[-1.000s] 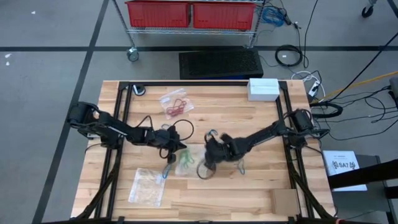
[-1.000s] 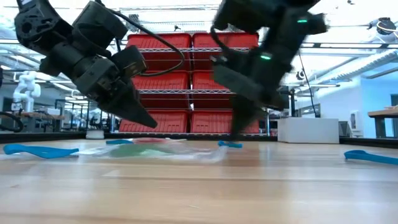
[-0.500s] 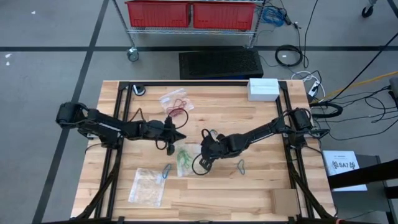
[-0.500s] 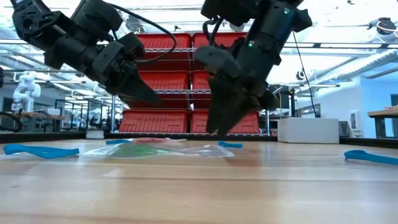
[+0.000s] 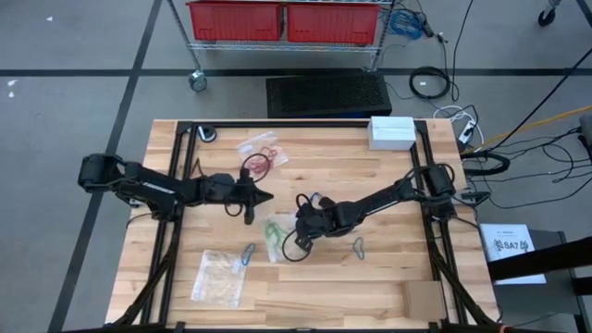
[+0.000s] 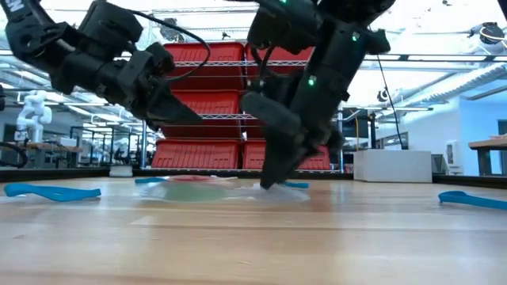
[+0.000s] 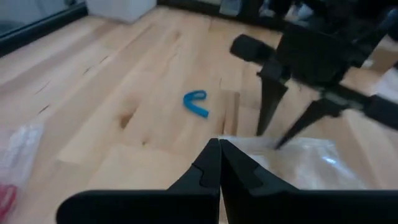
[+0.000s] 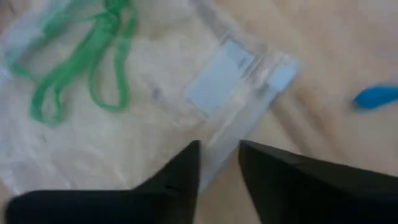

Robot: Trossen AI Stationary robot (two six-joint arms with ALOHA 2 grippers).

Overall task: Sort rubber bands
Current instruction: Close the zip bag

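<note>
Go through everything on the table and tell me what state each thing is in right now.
Left gripper: shut, empty, raised above the table.
Right gripper: open, tips at the bag's edge.
Clear bag: flat on the table, holding green rubber bands.
Blue rubber band: loose on the wood.
Bag of red rubber bands: lying flat.

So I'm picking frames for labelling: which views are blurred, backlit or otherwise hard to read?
High view: even light, sharp, but the rubber bands are tiny. Low view: bright windows behind leave both arms as dark shapes. Left wrist view: soft, with the right gripper smeared; the blue band reads clearly. Right wrist view: blurred throughout, though the green bands in the clear bag stay recognisable.
</note>
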